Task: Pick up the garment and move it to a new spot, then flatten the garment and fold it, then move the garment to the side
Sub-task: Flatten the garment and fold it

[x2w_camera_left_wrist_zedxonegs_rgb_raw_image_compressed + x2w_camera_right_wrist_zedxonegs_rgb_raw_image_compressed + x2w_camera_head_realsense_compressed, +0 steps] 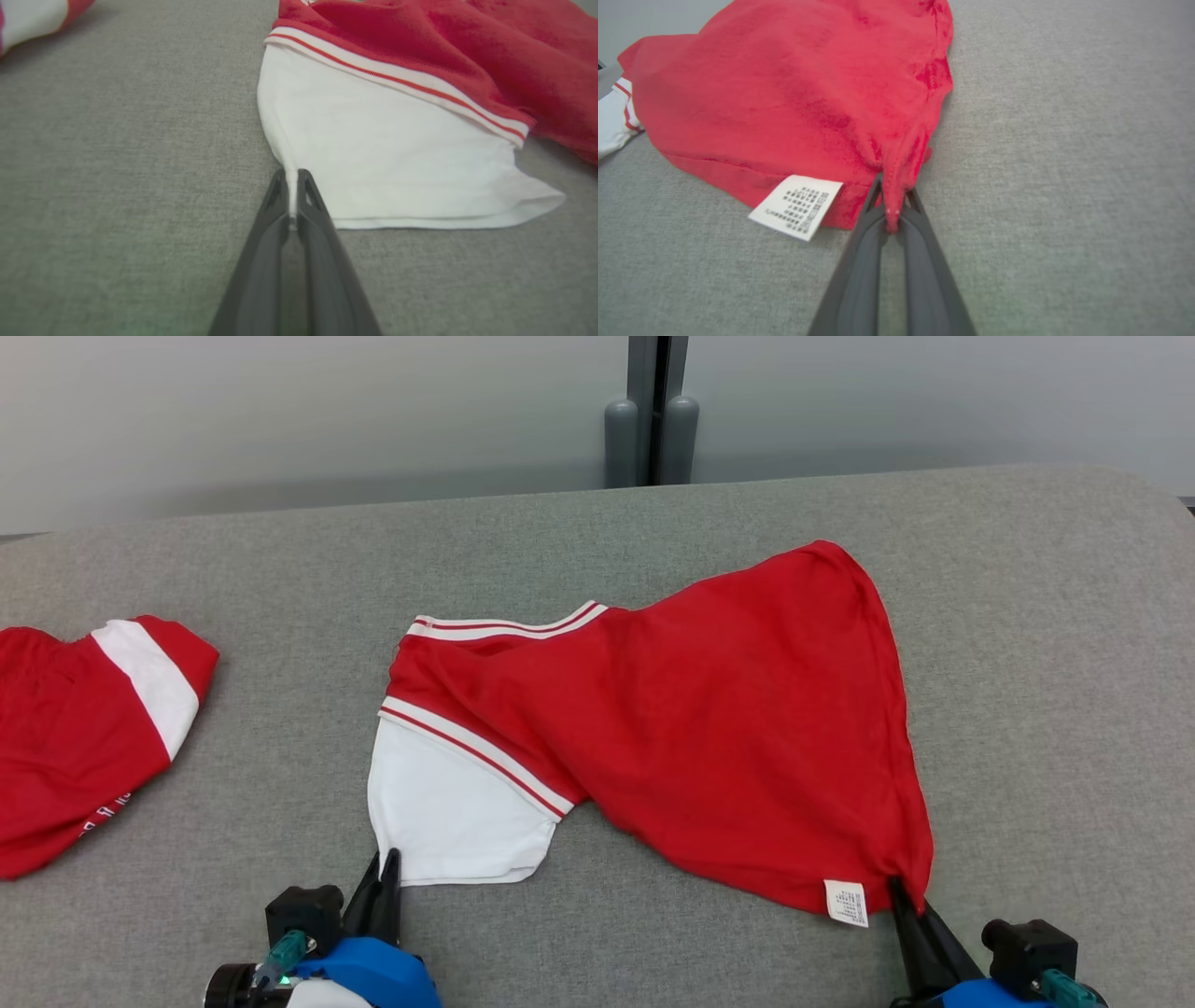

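Pinching garment (728,728) at both near corners, left pincer (385,857) and right pincer (896,887) clamped tight; I reckon move, flatten, fold all pending.

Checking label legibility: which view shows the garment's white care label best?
The right wrist view: the care label lies close, its rows of print visible, beside the right gripper. In the head view the label is small at the red hem. The left wrist view looks at the garment's white part.

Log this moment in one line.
phase: grasp | garment: lying on table | left gripper: shut on white corner | right gripper: shut on red corner by label
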